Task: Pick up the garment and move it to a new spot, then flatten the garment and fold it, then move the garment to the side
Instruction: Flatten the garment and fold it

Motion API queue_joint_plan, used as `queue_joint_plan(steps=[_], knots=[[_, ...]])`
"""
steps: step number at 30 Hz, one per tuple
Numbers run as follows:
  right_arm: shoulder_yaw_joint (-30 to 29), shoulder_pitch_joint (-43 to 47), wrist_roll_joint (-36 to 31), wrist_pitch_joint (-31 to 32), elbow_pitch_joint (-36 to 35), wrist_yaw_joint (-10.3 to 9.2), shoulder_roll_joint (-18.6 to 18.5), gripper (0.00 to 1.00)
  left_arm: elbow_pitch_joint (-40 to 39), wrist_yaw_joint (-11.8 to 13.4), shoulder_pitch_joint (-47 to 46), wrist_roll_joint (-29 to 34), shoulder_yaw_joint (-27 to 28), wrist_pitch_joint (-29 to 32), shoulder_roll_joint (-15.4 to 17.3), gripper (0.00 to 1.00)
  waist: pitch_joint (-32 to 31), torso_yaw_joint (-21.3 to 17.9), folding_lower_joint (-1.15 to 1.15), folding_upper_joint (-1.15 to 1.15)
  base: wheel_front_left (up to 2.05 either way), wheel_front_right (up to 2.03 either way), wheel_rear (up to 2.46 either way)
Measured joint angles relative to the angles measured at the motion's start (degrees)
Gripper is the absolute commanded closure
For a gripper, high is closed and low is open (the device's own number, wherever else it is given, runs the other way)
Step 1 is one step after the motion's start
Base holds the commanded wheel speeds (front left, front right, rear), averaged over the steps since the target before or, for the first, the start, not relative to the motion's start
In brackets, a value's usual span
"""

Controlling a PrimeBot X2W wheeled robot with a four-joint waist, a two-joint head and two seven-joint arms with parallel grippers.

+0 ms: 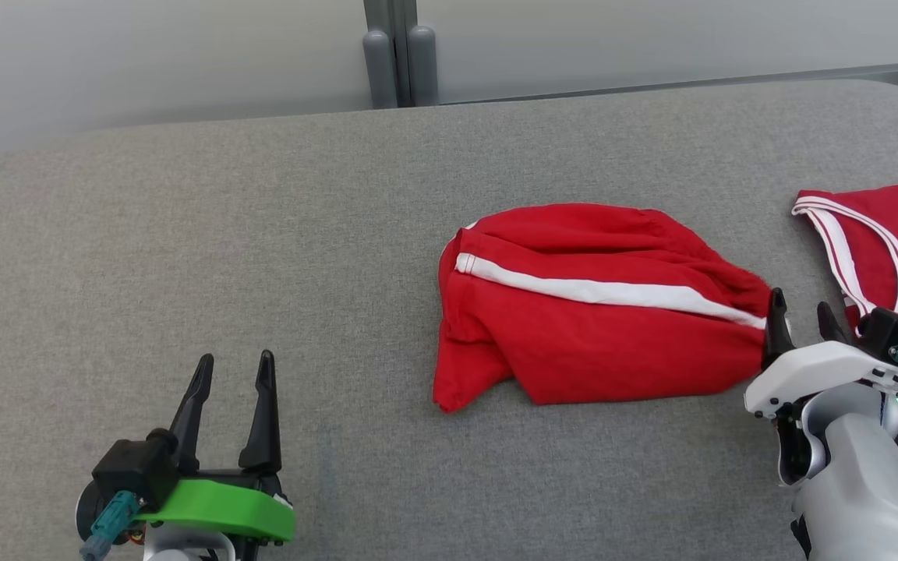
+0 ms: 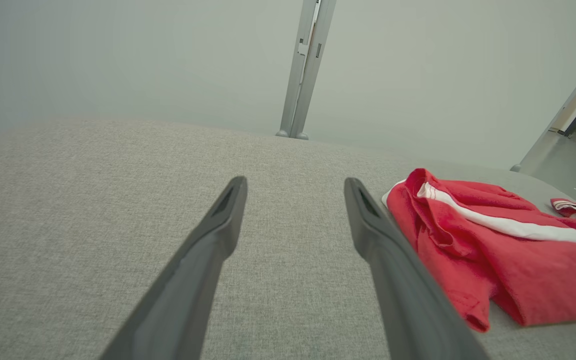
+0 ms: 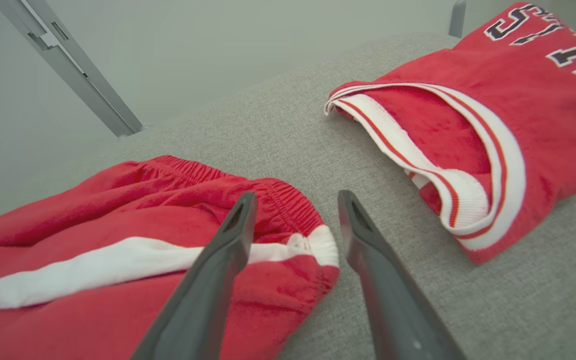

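lying right of middle on the worktop [image 1: 184,234], the shorts [image 1: 589,312] are doubled over into a rough red wedge, with a white stripe [image 1: 597,292] running from left to right across the top layer. they look light, thin and limp: cloth that will sag and unfold from whatever point lifts it, and drag rather than slide on the woven cover beneath. the gathered waistband [image 3: 278,200] at the right end is the thickest, firmest part, so it is probably the surest place to pinch. a grip that catches all the layers there should keep the fold together. the loose flap [image 1: 464,382] poking out at the near left corner would likely trail or open if only the top layer were taken.

the right fingers [image 3: 233,245] sit at that right end, spread apart and grasping nothing. one lies over the waistband corner, the other over bare worktop; whether either touches the cloth i cannot tell. the left fingers [image 1: 263,413] are wide apart and empty, near and well to the left.

just right of the shorts, apart from them, lies a red jersey [image 1: 885,234] with white trim, close enough to snag in a sideways move. the worktop is grey, padded-looking fabric with rounded far corners. behind it stands a pale wall [image 1: 145,62] with a grey post [image 1: 398,54].
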Motion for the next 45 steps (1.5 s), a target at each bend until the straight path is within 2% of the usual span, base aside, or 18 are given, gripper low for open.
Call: queue_joint_plan(steps=[7,13,17,22,30,45], knots=[[0.1,5.4,-6.8,0.0,-9.0,0.00,1.0,0.00,0.2,0.0,0.6,0.0,0.7,0.0,0.1,0.00,-1.5,0.0,0.00,0.00,0.00,0.00,0.00],[2.0,12.8,-11.2,-0.1,-21.3,0.00,1.2,0.00,0.3,0.0,1.6,-0.1,1.7,0.0,0.1,0.00,-2.9,-0.1,0.00,0.00,0.00,0.00,0.00],[4.2,19.1,-13.3,-0.1,-29.3,0.00,1.2,0.00,0.4,0.0,2.6,0.1,2.3,0.0,0.0,0.00,-4.1,0.1,0.00,0.00,0.00,0.00,0.00],[6.3,25.0,-13.6,-0.1,-35.5,0.00,1.3,0.00,0.1,0.0,4.3,0.4,3.7,0.0,0.0,0.00,-5.6,0.2,0.00,0.00,0.00,0.00,0.00],[8.0,28.3,-13.1,-0.1,-36.7,0.01,1.3,0.00,-1.2,0.0,5.7,1.8,5.3,0.0,-0.1,0.00,-7.1,-0.1,0.00,0.00,0.00,0.00,0.00],[7.5,28.0,-10.4,-0.1,-35.2,0.00,1.3,0.00,-1.5,0.0,5.8,3.0,4.9,0.0,-0.2,0.00,-6.8,-0.5,0.00,0.00,0.00,0.00,0.00]])
